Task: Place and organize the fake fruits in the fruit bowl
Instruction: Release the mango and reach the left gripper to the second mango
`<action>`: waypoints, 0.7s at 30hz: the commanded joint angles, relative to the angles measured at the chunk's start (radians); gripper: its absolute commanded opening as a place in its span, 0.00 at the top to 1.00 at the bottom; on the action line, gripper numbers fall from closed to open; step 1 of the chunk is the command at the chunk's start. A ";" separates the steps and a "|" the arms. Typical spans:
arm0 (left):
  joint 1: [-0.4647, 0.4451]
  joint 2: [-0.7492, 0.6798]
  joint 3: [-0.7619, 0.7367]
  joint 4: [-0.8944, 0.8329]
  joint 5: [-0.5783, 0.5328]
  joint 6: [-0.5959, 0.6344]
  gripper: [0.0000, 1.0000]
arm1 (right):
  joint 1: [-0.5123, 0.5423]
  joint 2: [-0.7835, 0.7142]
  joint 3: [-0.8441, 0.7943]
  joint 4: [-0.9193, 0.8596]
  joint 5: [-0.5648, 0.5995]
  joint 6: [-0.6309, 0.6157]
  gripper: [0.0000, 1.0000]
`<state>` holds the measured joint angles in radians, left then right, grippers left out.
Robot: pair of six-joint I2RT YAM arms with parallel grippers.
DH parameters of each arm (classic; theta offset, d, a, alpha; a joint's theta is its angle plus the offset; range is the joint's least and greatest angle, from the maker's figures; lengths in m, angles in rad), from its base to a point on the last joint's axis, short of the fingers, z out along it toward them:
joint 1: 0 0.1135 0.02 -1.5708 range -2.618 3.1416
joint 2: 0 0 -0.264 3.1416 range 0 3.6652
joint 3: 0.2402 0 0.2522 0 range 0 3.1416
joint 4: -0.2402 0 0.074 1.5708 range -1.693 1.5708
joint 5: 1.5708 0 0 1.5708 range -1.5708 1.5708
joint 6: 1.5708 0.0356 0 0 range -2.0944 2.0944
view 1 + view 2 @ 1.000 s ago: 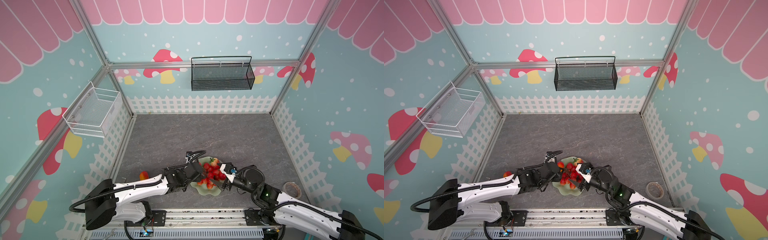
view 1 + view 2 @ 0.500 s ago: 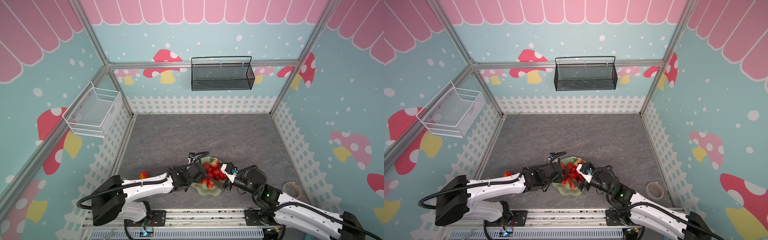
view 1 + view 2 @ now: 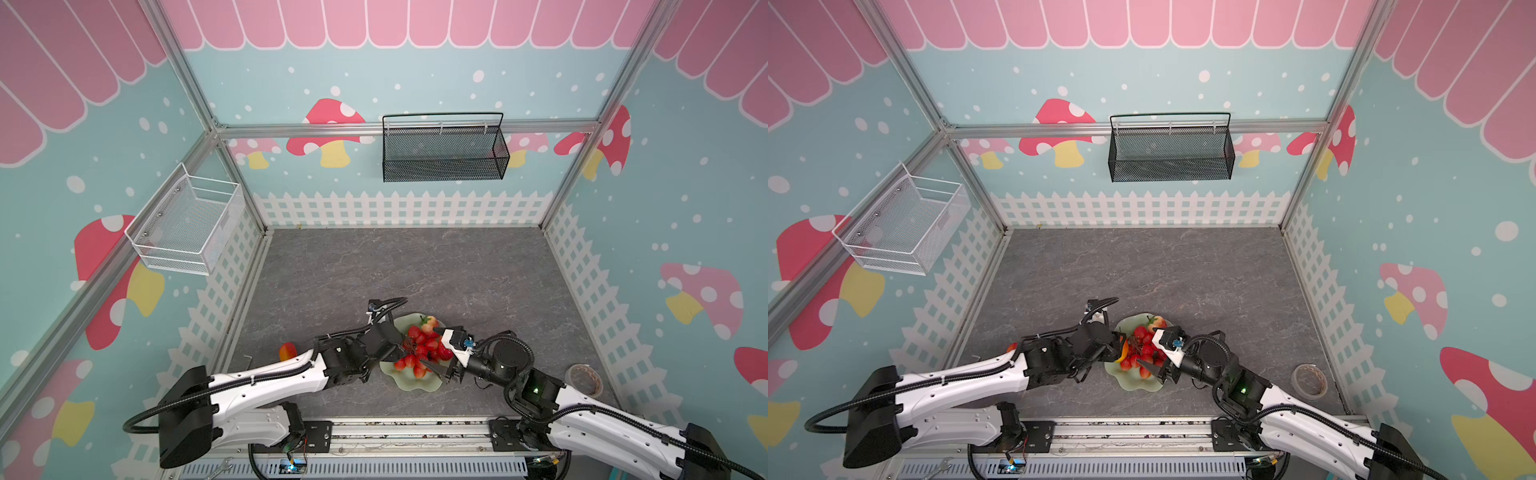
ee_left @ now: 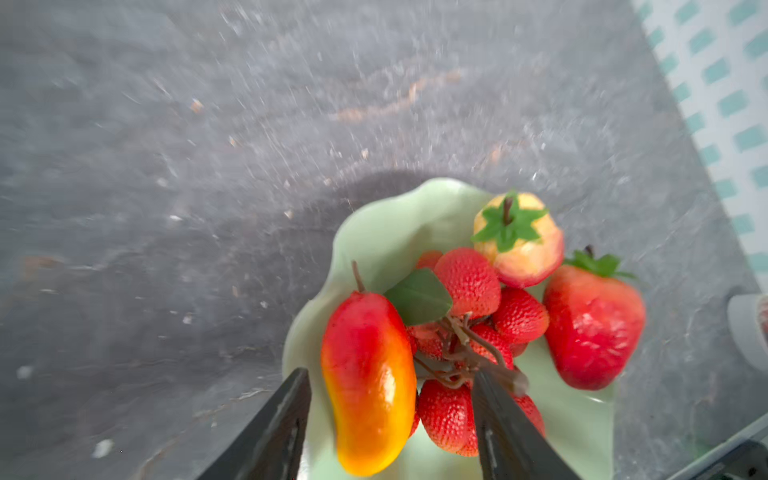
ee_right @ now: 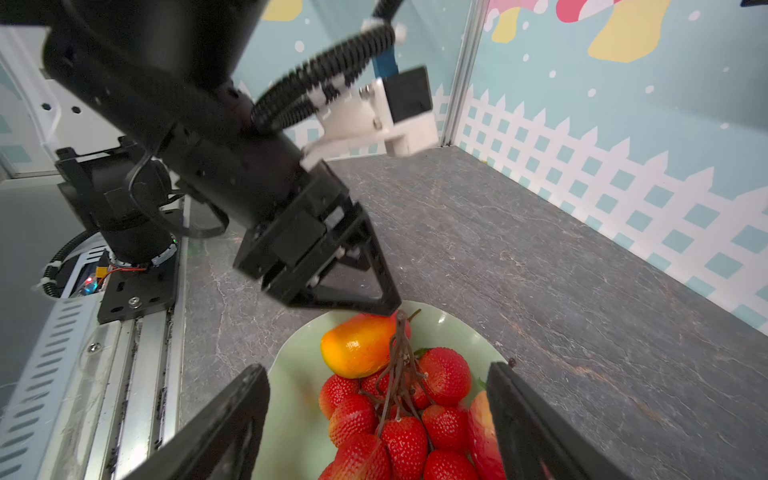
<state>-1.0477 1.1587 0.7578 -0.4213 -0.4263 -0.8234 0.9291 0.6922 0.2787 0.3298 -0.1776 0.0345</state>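
Note:
The pale green fruit bowl (image 3: 420,385) (image 4: 382,232) (image 5: 291,374) sits near the table's front edge. In it lie a bunch of red berries (image 4: 471,282) (image 5: 405,444), two strawberries (image 4: 519,249) (image 4: 592,324) and a red-yellow mango (image 4: 368,382) (image 5: 357,345). My left gripper (image 4: 390,374) is open; the mango lies between its fingers with a gap on each side. One left fingertip (image 5: 392,307) touches the top of the bunch's dark stem. My right gripper (image 5: 376,370) is open over the bowl's other side, straddling the berries. A second mango (image 3: 287,351) lies on the table beside the left arm.
A roll of tape (image 3: 584,379) lies at the front right by the fence. A black mesh basket (image 3: 442,151) hangs on the back wall and a white wire basket (image 3: 187,226) on the left wall. Both arms meet over the bowl.
The left gripper's jaws have spread wider, away from the mango's sides. The right gripper's jaws have narrowed slightly. Neither arm has shifted much.

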 commanded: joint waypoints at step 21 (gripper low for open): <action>0.766 -0.250 -0.201 -0.445 -0.091 -0.098 0.24 | 0.262 0.295 0.186 -0.001 0.057 -0.009 0.15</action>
<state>-0.3164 0.8745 0.5598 -0.9249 -0.5896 -0.9627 1.1725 0.9672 0.4328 0.3187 -0.1757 0.0166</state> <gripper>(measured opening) 0.756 0.848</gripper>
